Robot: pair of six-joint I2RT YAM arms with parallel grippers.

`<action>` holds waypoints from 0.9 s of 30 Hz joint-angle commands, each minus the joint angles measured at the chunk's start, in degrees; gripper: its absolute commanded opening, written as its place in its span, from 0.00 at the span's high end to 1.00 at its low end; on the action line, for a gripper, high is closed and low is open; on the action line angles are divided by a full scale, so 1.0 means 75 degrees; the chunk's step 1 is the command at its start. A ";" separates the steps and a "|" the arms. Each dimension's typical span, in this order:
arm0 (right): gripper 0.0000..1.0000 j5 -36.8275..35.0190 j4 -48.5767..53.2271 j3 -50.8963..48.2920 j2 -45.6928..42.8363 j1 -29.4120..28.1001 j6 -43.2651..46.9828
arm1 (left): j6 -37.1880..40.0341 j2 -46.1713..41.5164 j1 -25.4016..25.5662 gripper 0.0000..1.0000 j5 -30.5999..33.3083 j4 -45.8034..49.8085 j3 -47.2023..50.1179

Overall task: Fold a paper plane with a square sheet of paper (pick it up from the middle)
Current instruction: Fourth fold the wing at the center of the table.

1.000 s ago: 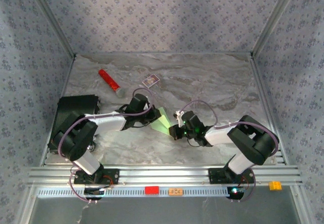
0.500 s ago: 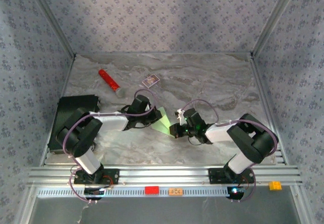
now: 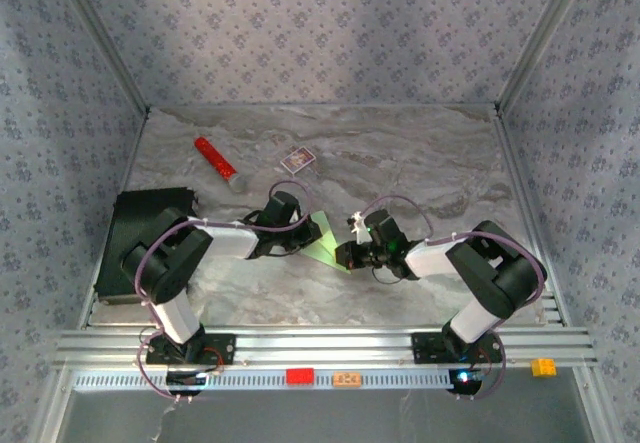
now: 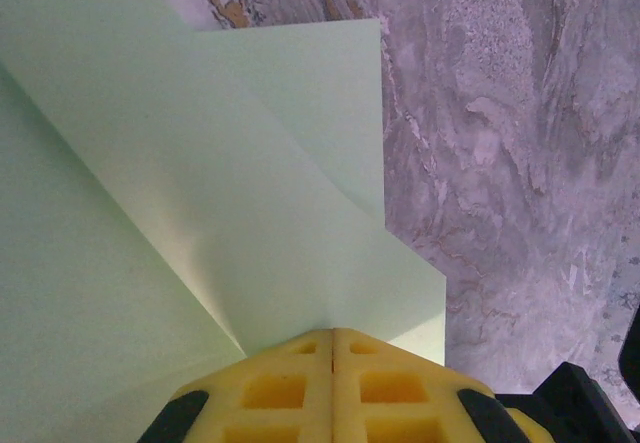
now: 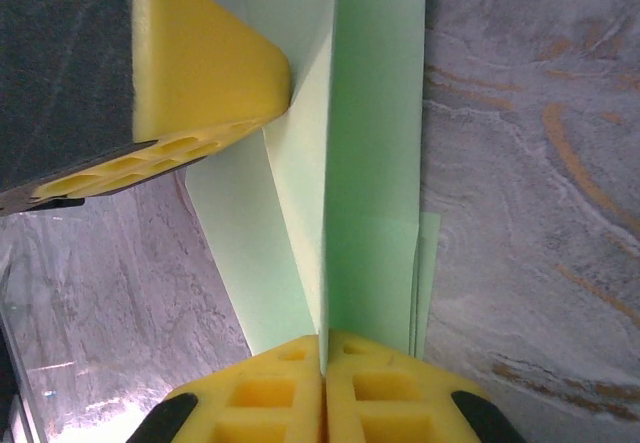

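Entry: mid-fold, both arms engaged.

At the fingertips: the left gripper (image 4: 333, 335) has its yellow pads pressed together, pressing down on a folded flap of the square sheet of paper (image 4: 200, 213). The pale green layers fan out directly ahead of it. The right gripper (image 5: 324, 341) is likewise closed, nipping the raised centre fold of the same sheet, which rises straight out of the seam between its pads.

Key relation: from the right gripper, the crease runs straight ahead, away from the fingertips, and runs on past the left gripper's fingers (image 5: 205, 73), which are beside it. We judge the sheet's long axis to lie along the line joining the two grippers, so the sheet touches both. Neither arm is nearer; any next crease turns on one gripper holding while the other works along this line.

The sheet is already creased to a narrower, pointed outline with overlapping flaps, but it is not yet a finished dart. Its lower layers appear to lie close to the marble tabletop (image 4: 520, 163).

Further out, well beyond the left gripper: a purple-and-white card box (image 3: 297, 160) and a red cylinder (image 3: 214, 159). A black case (image 3: 150, 228) is off to its left side.

Count: one sheet, two grippers, one box, one cylinder, one case.
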State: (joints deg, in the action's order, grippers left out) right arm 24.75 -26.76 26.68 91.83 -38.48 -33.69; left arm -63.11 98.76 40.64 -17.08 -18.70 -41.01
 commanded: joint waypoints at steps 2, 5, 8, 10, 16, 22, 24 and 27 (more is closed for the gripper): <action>0.89 0.0062 0.0872 0.0010 0.0412 -0.0076 -0.0153 | 0.0000 0.0134 0.0054 0.94 0.0144 -0.0120 -0.0150; 0.89 0.0060 0.0914 0.0040 0.0417 -0.0080 -0.0206 | 0.0024 0.0174 0.0055 0.94 0.0142 -0.0088 -0.0205; 0.89 0.0075 0.0932 0.0041 0.0441 -0.0064 -0.0231 | 0.0059 0.0223 0.0061 0.94 0.0121 -0.0086 -0.0264; 0.89 0.0065 0.0940 0.0041 0.0444 -0.0062 -0.0252 | 0.0083 0.0270 0.0062 0.94 0.0129 -0.0064 -0.0290; 0.88 0.0051 0.0989 0.0050 0.0446 -0.0049 -0.0243 | 0.0095 0.0442 0.0055 0.94 0.0069 -0.0064 -0.0355; 0.87 0.0061 0.1028 0.0063 0.0452 -0.0045 -0.0242 | 0.0175 0.0517 0.0058 0.94 0.0049 0.0043 -0.0414; 0.87 0.0080 0.1020 0.0077 0.0465 -0.0049 -0.0253 | 0.0199 0.0531 0.0065 0.94 0.0042 0.0057 -0.0437; 0.86 0.0087 0.1037 0.0083 0.0460 -0.0041 -0.0247 | 0.0257 0.0553 0.0061 0.94 -0.0019 0.0107 -0.0504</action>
State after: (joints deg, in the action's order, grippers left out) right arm 25.39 -25.19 27.59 91.94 -38.26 -35.16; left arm -62.59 101.82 40.64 -16.95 -18.41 -43.05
